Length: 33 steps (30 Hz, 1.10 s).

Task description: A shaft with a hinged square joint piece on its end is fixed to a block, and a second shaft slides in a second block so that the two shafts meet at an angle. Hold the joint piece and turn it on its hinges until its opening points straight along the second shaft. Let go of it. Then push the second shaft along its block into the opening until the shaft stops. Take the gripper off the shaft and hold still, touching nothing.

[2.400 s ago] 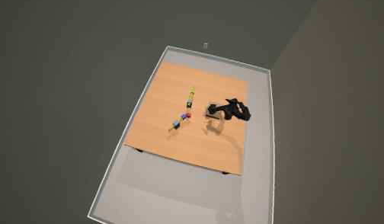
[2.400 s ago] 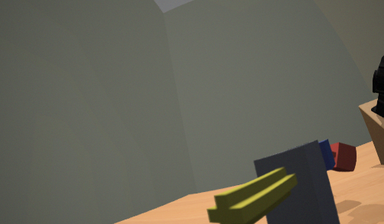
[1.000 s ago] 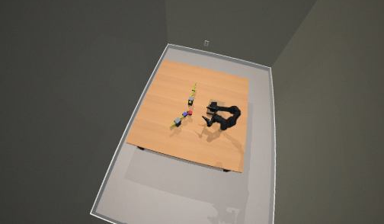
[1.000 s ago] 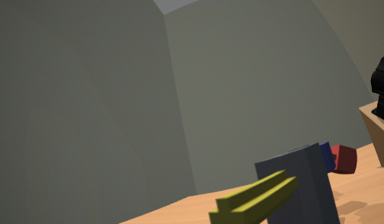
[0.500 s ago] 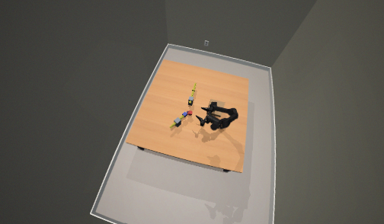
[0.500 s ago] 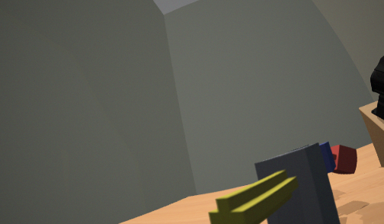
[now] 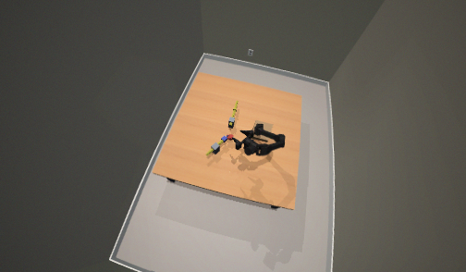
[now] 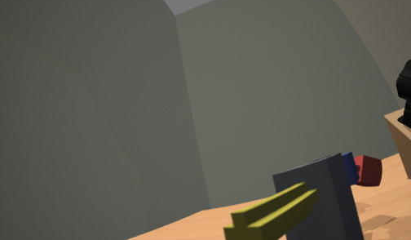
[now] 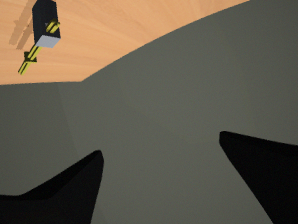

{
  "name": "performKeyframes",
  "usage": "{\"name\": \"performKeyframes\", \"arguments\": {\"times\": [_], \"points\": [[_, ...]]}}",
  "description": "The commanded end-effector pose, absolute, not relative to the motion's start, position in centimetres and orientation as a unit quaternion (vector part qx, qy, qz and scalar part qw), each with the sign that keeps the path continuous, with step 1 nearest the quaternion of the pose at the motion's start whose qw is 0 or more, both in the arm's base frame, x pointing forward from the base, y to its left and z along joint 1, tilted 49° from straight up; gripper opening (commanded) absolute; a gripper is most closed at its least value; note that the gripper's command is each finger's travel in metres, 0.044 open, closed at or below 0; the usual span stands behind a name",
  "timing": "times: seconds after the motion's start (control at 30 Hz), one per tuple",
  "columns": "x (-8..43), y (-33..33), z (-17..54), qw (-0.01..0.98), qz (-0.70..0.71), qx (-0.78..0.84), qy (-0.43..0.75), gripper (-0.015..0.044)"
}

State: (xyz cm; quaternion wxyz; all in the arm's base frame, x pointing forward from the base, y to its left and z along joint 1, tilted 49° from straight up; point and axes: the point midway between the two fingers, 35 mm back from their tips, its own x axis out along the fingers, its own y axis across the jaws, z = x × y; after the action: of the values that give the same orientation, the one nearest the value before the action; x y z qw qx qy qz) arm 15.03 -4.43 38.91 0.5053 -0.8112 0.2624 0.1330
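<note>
No readable text, label, brand, number or sign on anything in any of the views.

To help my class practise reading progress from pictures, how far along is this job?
Done: nothing visible yet; one shaft already carries the red joint piece.

In hand: nothing; the gripper is open, apart from it.

Left: turning the joint, then sliding in the second shaft, whose end stands short of it.
</note>
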Motion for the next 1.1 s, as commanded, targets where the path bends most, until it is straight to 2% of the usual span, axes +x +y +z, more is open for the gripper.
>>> {"name": "performKeyframes", "arguments": {"times": [0.0, 1.07], "points": [[16.1, -4.2, 36.8, 0.536, 0.165, -0.779, 0.282, 0.044], [19.0, -3.0, 25.1, 0.715, 0.3, -0.457, 0.435, 0.044]]}}
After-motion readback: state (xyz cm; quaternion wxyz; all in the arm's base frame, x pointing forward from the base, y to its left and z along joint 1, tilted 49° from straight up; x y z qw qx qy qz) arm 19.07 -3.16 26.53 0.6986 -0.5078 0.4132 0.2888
